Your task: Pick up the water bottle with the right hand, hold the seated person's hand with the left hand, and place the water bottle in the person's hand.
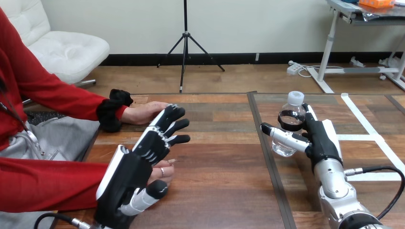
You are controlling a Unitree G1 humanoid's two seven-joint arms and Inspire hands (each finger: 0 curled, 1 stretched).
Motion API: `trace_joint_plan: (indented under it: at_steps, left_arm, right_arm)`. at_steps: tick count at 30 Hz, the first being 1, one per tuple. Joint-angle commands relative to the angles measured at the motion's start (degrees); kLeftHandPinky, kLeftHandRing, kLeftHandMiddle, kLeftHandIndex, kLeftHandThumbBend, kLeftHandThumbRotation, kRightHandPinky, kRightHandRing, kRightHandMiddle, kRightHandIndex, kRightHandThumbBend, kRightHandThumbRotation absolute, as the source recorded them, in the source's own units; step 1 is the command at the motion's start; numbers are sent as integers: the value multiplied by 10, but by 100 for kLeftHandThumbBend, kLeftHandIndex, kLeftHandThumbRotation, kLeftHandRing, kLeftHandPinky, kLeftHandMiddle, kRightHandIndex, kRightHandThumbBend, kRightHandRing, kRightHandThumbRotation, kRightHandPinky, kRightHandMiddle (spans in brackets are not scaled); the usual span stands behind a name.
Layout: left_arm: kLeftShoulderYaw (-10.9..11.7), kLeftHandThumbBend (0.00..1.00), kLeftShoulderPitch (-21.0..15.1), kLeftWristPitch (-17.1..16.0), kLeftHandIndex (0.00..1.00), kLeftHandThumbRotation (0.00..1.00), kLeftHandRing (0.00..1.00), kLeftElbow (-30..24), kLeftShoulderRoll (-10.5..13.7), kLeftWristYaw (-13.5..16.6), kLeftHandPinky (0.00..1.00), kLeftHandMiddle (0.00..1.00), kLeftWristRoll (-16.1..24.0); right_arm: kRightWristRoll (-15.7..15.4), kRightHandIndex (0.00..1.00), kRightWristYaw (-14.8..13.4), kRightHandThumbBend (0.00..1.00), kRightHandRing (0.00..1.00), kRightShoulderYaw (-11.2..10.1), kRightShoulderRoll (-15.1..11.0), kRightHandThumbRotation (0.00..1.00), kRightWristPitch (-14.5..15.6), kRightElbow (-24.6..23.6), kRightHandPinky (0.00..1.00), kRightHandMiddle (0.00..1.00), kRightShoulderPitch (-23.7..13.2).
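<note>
A clear water bottle (291,125) with a white cap stands upright on the right half of the wooden table (215,157). My right hand (321,139) is open around it: the thumb crosses its front and the fingers lie along its right side and back. My left hand (143,157) hovers at the lower left with straight, spread fingers. The person's hand at the view's lower left (163,172) lies on the table under it and peeks out between my palm and thumb; I cannot tell whether they touch. The person's other hand (143,113) rests flat further back.
A dark seam (263,143) runs front to back across the table, just left of the bottle. White tape lines (364,121) mark the table's right part. The person's red-sleeved arms come in from the left edge.
</note>
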Motion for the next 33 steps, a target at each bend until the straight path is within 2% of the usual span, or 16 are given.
trace_joint_plan:
  at_steps: [1, 7, 17, 22, 25, 26, 28, 29, 32, 33]
  left_arm:
    - [11, 100, -14, -17, 93, 83, 88, -26, 11, -3, 79, 93, -5]
    - [15, 100, -13, -26, 93, 84, 88, -19, 16, -11, 78, 93, -15]
    - [22, 100, -7, -22, 92, 83, 87, -26, 19, -12, 76, 92, -22]
    - [25, 100, -2, -15, 92, 83, 86, -34, 18, -11, 74, 92, -26]
    - [27, 100, -1, -14, 91, 83, 86, -39, 18, -10, 74, 91, -26]
    - [27, 100, -1, -17, 91, 83, 85, -40, 17, -13, 73, 91, -31]
    - [28, 100, -2, -20, 91, 83, 85, -40, 16, -17, 73, 90, -38]
    - [28, 100, -2, -23, 90, 83, 85, -40, 15, -18, 73, 90, -41]
    - [28, 100, -2, -24, 90, 82, 83, -43, 18, -24, 72, 89, -47]
    - [27, 100, -1, -21, 90, 82, 84, -45, 19, -26, 72, 89, -49]
  right_arm:
    - [7, 100, -4, 100, 96, -11, 10, 39, -5, 0, 97, 95, -14]
    - [11, 100, -6, 100, 97, -15, 16, 38, 1, 2, 97, 95, -13]
    - [15, 100, -14, 100, 96, -25, 24, 37, 1, 3, 96, 94, -14]
    - [17, 99, -16, 100, 96, -30, 28, 34, -2, 3, 94, 94, -14]
    - [24, 98, -15, 100, 94, -37, 31, 29, -5, 3, 91, 93, -14]
    - [17, 97, -36, 100, 94, -33, 32, 28, -1, 4, 91, 93, -15]
    - [7, 93, -62, 100, 89, -26, 33, 24, 4, 4, 83, 89, -16]
    - [10, 92, -68, 100, 88, -29, 36, 22, 1, 4, 80, 88, -16]
    - [21, 86, -74, 98, 82, -41, 41, 13, -7, 4, 74, 83, -15]
    - [24, 82, -75, 97, 76, -44, 43, 8, -9, 4, 67, 79, -15]
